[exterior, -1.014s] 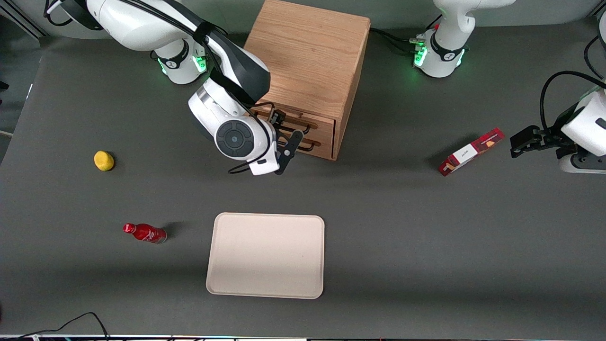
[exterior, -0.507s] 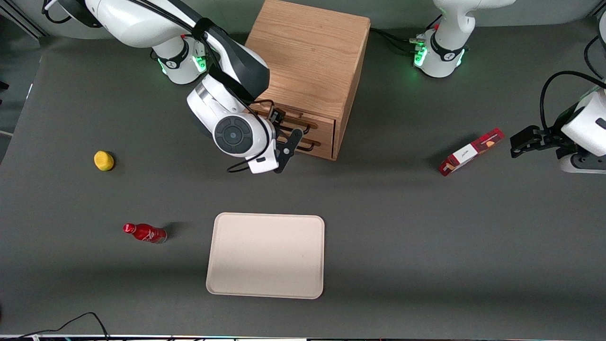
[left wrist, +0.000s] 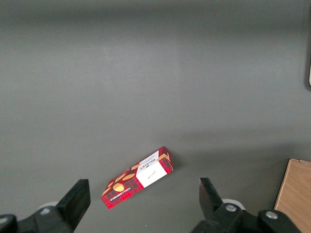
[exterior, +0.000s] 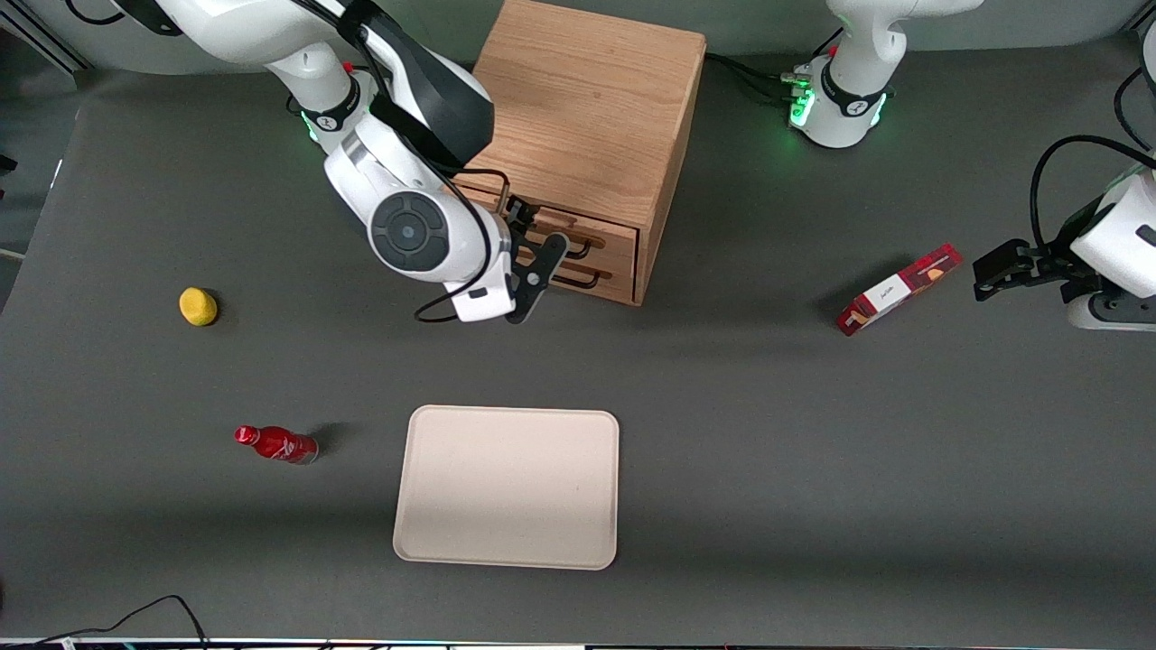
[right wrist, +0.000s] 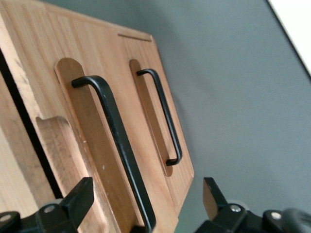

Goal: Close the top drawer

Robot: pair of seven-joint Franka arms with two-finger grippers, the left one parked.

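Claw (exterior: 533, 271) spread wide, empty, just in front of the cabinet (exterior: 587, 117) on the counter (exterior: 813, 451).
Since a second ago it has risen a little in front of the top drawer (right wrist: 92, 145), which sits nearly flush; closing looks almost complete.

Top drawer (exterior: 578, 236) partly hidden by claw (exterior: 533, 271)

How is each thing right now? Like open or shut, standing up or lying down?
top drawer: looks shut, front level with the lower one
lower drawer: shut
gripper: open, holding nothing, just in front of the drawer fronts
red bottle: lying on its side, cap on
lemon: sitting on the table
tray: flat, nothing on it
cookie box: lying down on the table
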